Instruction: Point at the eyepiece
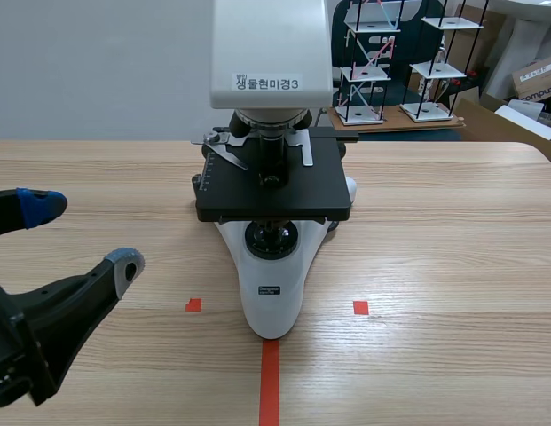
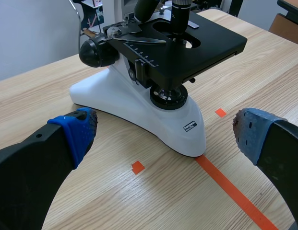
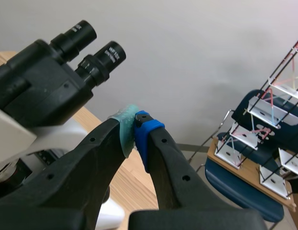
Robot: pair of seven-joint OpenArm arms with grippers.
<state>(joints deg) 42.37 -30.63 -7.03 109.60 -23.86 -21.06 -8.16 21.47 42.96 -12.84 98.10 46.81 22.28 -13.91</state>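
Black left pincer (image 1: 82, 236) is seen released, fingers wide apart, low over the wooden bench (image 1: 452, 266) beside the white microscope (image 1: 273, 293). Right pincer (image 3: 135, 125) is raised and clenched on nothing, its tip near the black twin eyepiece (image 3: 108, 58) atop the microscope head, not touching. Small shelf racks (image 1: 362, 71) are seen behind.

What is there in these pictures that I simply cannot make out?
Eyepieces: the scene view's top edge cuts them off above the microscope head; the left wrist view misses them.
Right gripper: outside the scene view; its gap to the eyepieces is unclear.
Base label: too small to read.
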